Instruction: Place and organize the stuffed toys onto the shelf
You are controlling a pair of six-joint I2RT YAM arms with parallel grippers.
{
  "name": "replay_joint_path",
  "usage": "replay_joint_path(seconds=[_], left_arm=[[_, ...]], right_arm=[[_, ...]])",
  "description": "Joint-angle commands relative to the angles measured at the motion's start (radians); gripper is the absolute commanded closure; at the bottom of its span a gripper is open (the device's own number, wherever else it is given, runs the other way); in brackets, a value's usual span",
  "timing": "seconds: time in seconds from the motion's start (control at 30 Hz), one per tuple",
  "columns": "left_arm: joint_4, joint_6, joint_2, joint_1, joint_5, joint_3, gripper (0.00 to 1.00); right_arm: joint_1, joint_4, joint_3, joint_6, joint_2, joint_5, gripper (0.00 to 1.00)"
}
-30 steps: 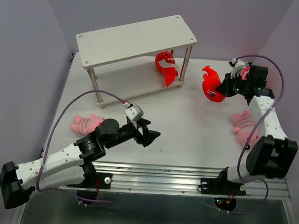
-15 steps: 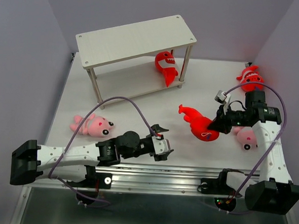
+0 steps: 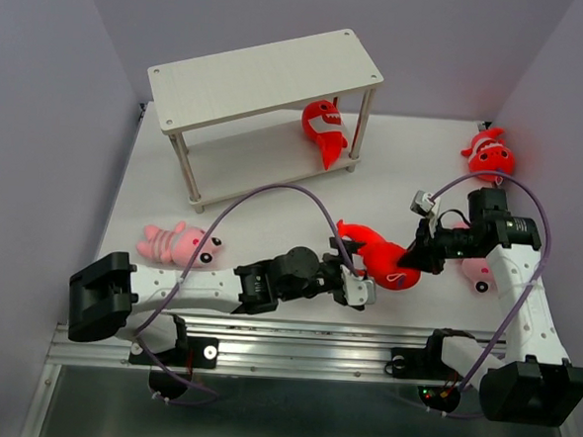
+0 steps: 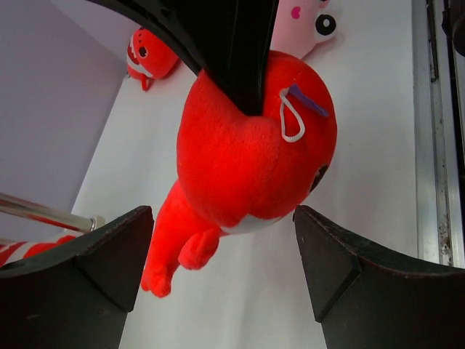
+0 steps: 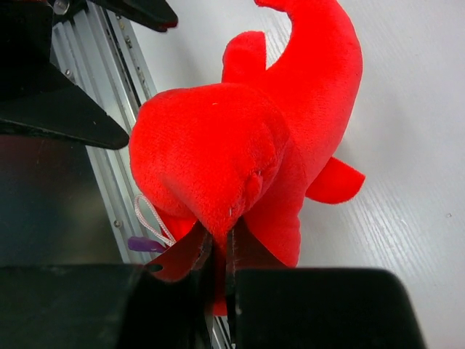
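My right gripper point(image 3: 416, 258) is shut on a fold of a red shark point(image 3: 383, 259) and holds it well above the table's front middle; the pinch shows in the right wrist view point(image 5: 221, 254). My left gripper point(image 3: 352, 277) is open, its jaws either side of the shark's body point(image 4: 247, 145) without touching. A second red shark point(image 3: 324, 126) lies on the lower tier of the white shelf point(image 3: 266, 73). A third shark point(image 3: 488, 156) lies at the far right. One pink toy point(image 3: 181, 246) lies front left. Another point(image 3: 481, 273) is partly hidden by my right arm.
The metal rail point(image 3: 314, 339) runs along the table's near edge. The shelf's thin legs point(image 3: 360, 124) stand at the back. Purple walls close in the left, right and back sides.
My right gripper carried the red shark from beside the shelf toward the front middle. My left arm swung right, and its open jaws now sit round the shark.
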Motion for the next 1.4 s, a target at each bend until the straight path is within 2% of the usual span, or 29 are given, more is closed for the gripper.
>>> replay_joint_path(seconds=[0.0, 0.27, 0.37, 0.4, 0.43, 0.6, 0.7, 0.73, 0.8, 0.83, 0.87, 1.0, 1.03, 1.1, 1.13, 1.2, 1.23, 1.27, 1.37], left_arm=[[0.079, 0.047, 0.047, -0.007, 0.074, 0.087, 0.11], [0.081, 0.023, 0.196, -0.007, 0.116, 0.176, 0.20], [0.084, 0.007, 0.231, -0.004, 0.087, 0.203, 0.36], [0.094, 0.001, 0.236, -0.002, 0.072, 0.208, 0.49], [0.103, -0.018, 0.242, -0.001, 0.065, 0.211, 0.56], [0.143, -0.141, 0.233, 0.050, 0.070, 0.197, 0.84], [0.166, -0.270, 0.210, 0.085, 0.119, 0.167, 0.97], [0.176, -0.307, 0.194, 0.108, 0.133, 0.141, 0.99], [0.192, -0.426, 0.174, 0.130, 0.157, 0.104, 1.00], [0.212, -0.469, 0.152, 0.153, 0.166, 0.063, 1.00], [0.222, -0.517, 0.138, 0.163, 0.170, 0.038, 1.00], [0.271, -0.767, 0.064, 0.226, 0.211, -0.080, 1.00], [0.287, -0.887, 0.037, 0.254, 0.219, -0.129, 1.00], [0.312, -1.008, 0.013, 0.282, 0.232, -0.168, 1.00], [0.312, -1.133, -0.005, 0.292, 0.225, -0.195, 1.00], [0.312, -1.250, -0.014, 0.331, 0.251, -0.211, 1.00], [0.333, -1.301, -0.020, 0.340, 0.265, -0.234, 1.00], [0.352, -1.412, -0.022, 0.346, 0.269, -0.246, 1.00], [0.474, -1.542, -0.016, 0.357, 0.292, -0.286, 1.00]], right_arm=[[0.008, -0.010, 0.005, -0.035, -0.031, -0.063, 0.98], [0.027, -0.026, 0.014, -0.059, -0.028, -0.110, 0.98], [0.027, -0.036, 0.011, -0.069, -0.030, -0.127, 0.97], [0.027, -0.040, 0.010, -0.071, -0.030, -0.132, 0.98], [0.027, -0.042, 0.008, -0.075, -0.031, -0.133, 0.97], [0.027, -0.043, -0.001, -0.078, -0.042, -0.135, 0.93], [0.027, -0.033, -0.001, -0.069, -0.045, -0.129, 0.58], [0.027, -0.021, -0.001, -0.042, -0.050, -0.126, 0.44], [0.027, 0.050, 0.000, 0.012, -0.067, -0.115, 0.28], [0.027, 0.074, 0.010, 0.062, -0.086, -0.100, 0.07], [0.027, 0.128, 0.016, 0.088, -0.096, -0.089, 0.00], [0.027, 0.152, 0.066, 0.083, -0.104, -0.067, 0.00], [0.027, 0.135, 0.072, 0.016, -0.090, -0.095, 0.00], [0.027, 0.037, 0.077, -0.093, -0.071, -0.165, 0.00], [0.027, 0.000, 0.065, -0.208, -0.053, -0.188, 0.00], [0.027, -0.056, 0.037, -0.285, -0.042, -0.250, 0.00], [0.027, -0.054, 0.002, -0.305, -0.038, -0.259, 0.00], [0.027, -0.045, -0.013, -0.312, -0.038, -0.264, 0.00], [0.027, 0.042, -0.055, -0.238, -0.038, -0.241, 0.00]])
